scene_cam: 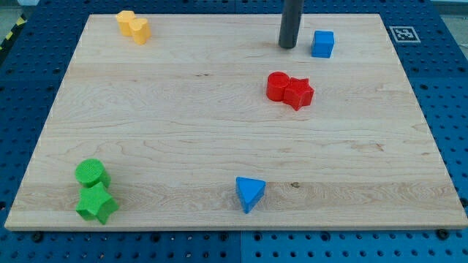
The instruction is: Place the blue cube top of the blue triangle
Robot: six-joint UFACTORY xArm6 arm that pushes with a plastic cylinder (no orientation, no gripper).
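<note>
Blocks: two blue, red, green, yellow; my tip (288, 46) beside blue cube (322, 44).

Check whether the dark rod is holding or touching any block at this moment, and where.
Nothing is held. My tip stands apart from the small blue cube, just to the view's left of it, touching no block.

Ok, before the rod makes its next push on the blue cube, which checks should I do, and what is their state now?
1. My tip visible: ok.
2. Tip beside the blue cube, on its left in the view: ok.
3. Tip touching the cube: not ok, a gap shows.
4. Blue triangle on the board, near the view's bottom: ok.
5. Red blocks between cube and triangle: not ok, close to the straight route.
6. Cube above the triangle: not ok, far apart.
</note>
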